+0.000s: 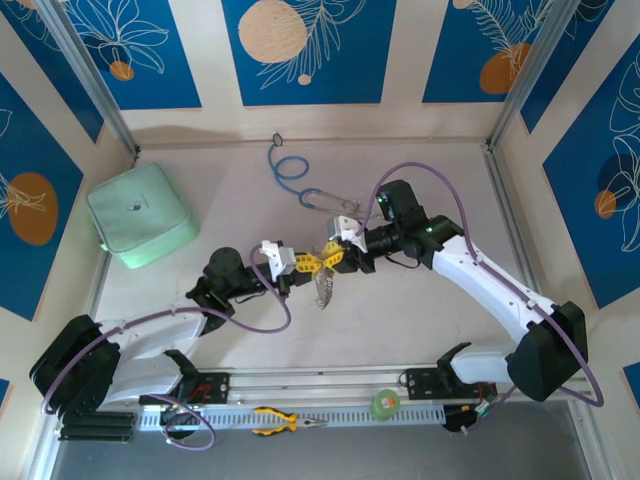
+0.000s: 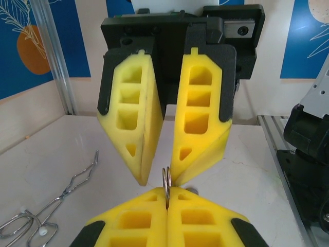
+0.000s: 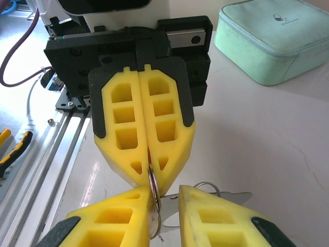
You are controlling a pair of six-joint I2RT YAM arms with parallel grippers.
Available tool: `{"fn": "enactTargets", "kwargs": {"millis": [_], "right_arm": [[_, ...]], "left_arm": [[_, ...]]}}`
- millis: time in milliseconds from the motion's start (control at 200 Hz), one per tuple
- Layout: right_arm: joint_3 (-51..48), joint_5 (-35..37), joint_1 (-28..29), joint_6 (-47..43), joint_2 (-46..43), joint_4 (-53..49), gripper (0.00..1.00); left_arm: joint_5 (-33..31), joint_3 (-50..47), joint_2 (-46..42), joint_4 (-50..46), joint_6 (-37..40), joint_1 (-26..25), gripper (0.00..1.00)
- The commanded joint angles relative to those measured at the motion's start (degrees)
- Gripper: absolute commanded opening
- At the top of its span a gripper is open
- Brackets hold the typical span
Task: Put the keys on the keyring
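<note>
Left gripper (image 2: 167,194): yellow foam fingers pressed together, clamped on the thin silvery metal keyring (image 2: 166,179), which stands edge-on out of the tips. Right gripper (image 3: 163,206) faces it tip to tip. Its fingers stand a little apart and straddle the same ring, which touches one pad with a narrow gap to the other.

In the top view the keyring (image 1: 325,285) is held up over mid-table between both grippers, with flat silvery metal keys dangling below. A flat silvery metal piece (image 3: 234,197) and a small wire loop stick out beside the right fingers. No coloured key heads can be made out.

The pale table (image 1: 400,320) is bare all around the grippers, with free room left, right and toward the near edge. Panel walls close the back and both sides. An aluminium rail (image 1: 330,385) runs along the near edge.

- Mint green zipped soft case (image 1: 140,215): far left, near the wall, closed, so its contents are hidden.
- Blue-tubed stethoscope (image 1: 292,172): at the back, just beyond the right gripper.
- Yellow-handled pliers (image 1: 285,422) and round green disc (image 1: 385,405): near the rail, well apart from the grippers.
</note>
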Motion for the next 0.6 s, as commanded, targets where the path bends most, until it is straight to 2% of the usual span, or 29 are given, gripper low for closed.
{"fn": "enactTargets", "kwargs": {"millis": [0,100,210,295,375,435,595], "right_arm": [[0.9,-1.7,0.5,-0.8,1.1,-1.3,0.19],[1.1,-1.7,0.6,-0.9,1.5,-1.5,0.15],[1.9,-2.1,0.7,-0.9,1.8,-1.8,0.00],[2.6,-1.8,0.7,-1.1,1.8,-2.7,0.00],[3.5,0.8,1.1,-1.6,1.5,-3.4,0.00],[4.7,4.5,1.9,-3.4,1.3,-5.6,0.00],[9.3,15.2,4.4,-7.4,2.2,-12.2,0.00]], "left_arm": [[1.8,0.1,-0.8,5.0,-0.2,-0.4,0.00],[1.8,-0.1,-0.9,5.5,-0.2,-0.3,0.00],[1.5,-0.2,-0.6,6.3,-0.6,-0.4,0.00],[-0.4,-0.3,-0.9,6.3,-0.5,-0.3,0.00],[-3.7,-0.5,-1.8,4.9,0.0,-0.3,0.17],[-5.4,-0.2,-3.2,0.9,2.0,-0.4,0.22],[-5.7,3.6,-7.3,-19.6,13.3,-0.3,0.23]]}}
